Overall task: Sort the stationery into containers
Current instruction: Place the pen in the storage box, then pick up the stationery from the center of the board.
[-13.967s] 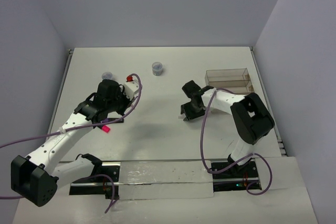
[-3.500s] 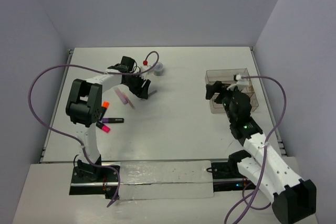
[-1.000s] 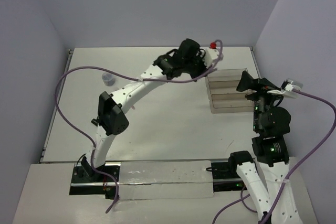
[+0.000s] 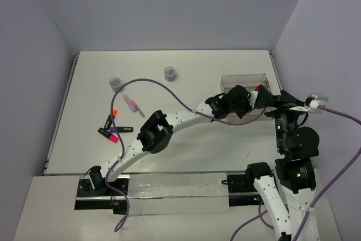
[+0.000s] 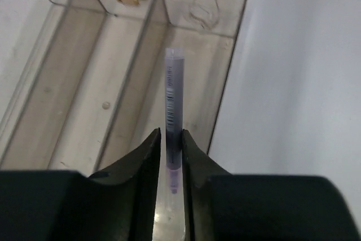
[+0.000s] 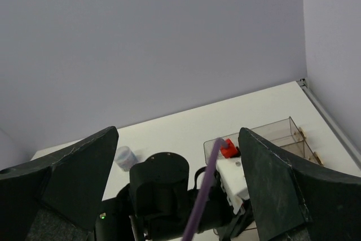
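Observation:
In the left wrist view a grey-purple pen [image 5: 174, 100] lies lengthwise in the rightmost compartment of the clear smoky tray [image 5: 228, 83]. My left gripper [image 5: 171, 135] straddles the pen's near end, open a little, with a thin gap on the left side. From above, the left gripper [image 4: 243, 105] hangs over the tray [image 4: 243, 78] and hides most of it. The right gripper [image 4: 264, 97] hovers high beside the tray, wide open and empty [image 6: 179, 134]. A pale pink pen [image 4: 131, 104], an orange-ended black marker [image 4: 111, 118] and a magenta marker [image 4: 110, 135] lie at the left.
Two small round jars [image 4: 115, 83] [image 4: 168, 73] stand at the back left. The left arm stretches diagonally across the middle of the table, its purple cable looping above. The right wall runs close to the right of the tray [image 6: 282, 134].
The left arm has swung from the left-middle of the table to over the tray, and its jaws have parted from the pen. The right arm has moved up and to the side.

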Controlling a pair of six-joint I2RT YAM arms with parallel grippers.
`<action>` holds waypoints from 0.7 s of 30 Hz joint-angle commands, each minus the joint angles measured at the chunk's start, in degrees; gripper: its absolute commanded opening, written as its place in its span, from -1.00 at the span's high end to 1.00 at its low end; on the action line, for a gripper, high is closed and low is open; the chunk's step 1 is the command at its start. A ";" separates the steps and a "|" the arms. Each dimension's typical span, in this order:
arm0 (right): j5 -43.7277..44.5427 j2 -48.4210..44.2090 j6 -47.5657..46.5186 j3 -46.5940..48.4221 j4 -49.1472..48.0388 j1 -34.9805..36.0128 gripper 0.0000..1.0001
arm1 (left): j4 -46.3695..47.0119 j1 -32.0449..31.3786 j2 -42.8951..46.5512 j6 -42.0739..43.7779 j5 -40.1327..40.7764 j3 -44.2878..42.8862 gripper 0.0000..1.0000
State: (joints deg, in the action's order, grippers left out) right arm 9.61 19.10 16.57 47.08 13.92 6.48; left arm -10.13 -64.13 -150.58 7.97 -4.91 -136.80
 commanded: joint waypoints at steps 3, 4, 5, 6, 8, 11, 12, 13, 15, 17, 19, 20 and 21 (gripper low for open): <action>-1.04 0.26 -1.34 1.13 0.61 -0.24 -0.89 | 1.20 -0.30 1.50 0.99 1.01 0.56 -0.38; -1.21 0.37 -1.23 1.30 0.73 -0.24 -0.89 | 0.63 -0.30 1.79 0.59 1.24 -0.59 -0.56; -1.38 0.53 -1.13 1.41 0.70 -0.24 -0.89 | -0.16 -0.30 2.12 0.22 1.37 -1.85 -0.62; -1.61 0.64 -0.99 1.50 0.73 -0.24 -0.89 | -0.95 -0.30 2.64 0.06 1.34 -2.71 -0.66; -2.62 0.83 -0.43 1.93 0.96 -0.24 -0.89 | -2.63 -0.30 5.18 0.47 1.88 -4.41 -0.71; -3.57 1.25 0.12 2.59 1.20 -0.24 -0.89 | -5.37 -0.28 9.23 2.38 4.11 -5.46 -0.73; -4.00 1.43 0.42 2.95 1.20 -0.24 -0.89 | -6.76 -0.22 12.00 4.18 4.71 -5.05 -0.73; -4.36 1.46 0.48 3.23 1.20 -0.24 -0.89 | -7.01 -0.14 12.50 4.51 6.70 -4.97 -0.73; -5.71 2.55 1.30 4.14 1.20 -0.19 -0.88 | -9.73 0.25 18.97 7.55 10.62 -0.79 -0.73; -7.38 3.49 2.31 5.12 1.46 -0.24 -0.88 | -12.11 1.43 25.83 8.12 14.46 9.46 -0.74; -9.25 4.22 3.06 5.46 1.43 -0.24 -0.88 | -15.45 4.72 31.95 4.76 16.39 17.33 -0.74; -9.50 4.88 3.74 5.39 1.26 -0.24 -0.87 | -17.91 6.74 36.26 0.91 14.52 21.88 -0.75; -10.83 5.38 4.30 5.39 1.12 -0.24 -0.87 | -22.00 10.33 38.12 -1.30 11.63 23.39 -0.77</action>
State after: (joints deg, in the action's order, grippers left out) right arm 2.37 22.64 19.03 50.32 15.56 6.50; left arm -22.21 -62.67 -125.28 13.32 6.06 -121.16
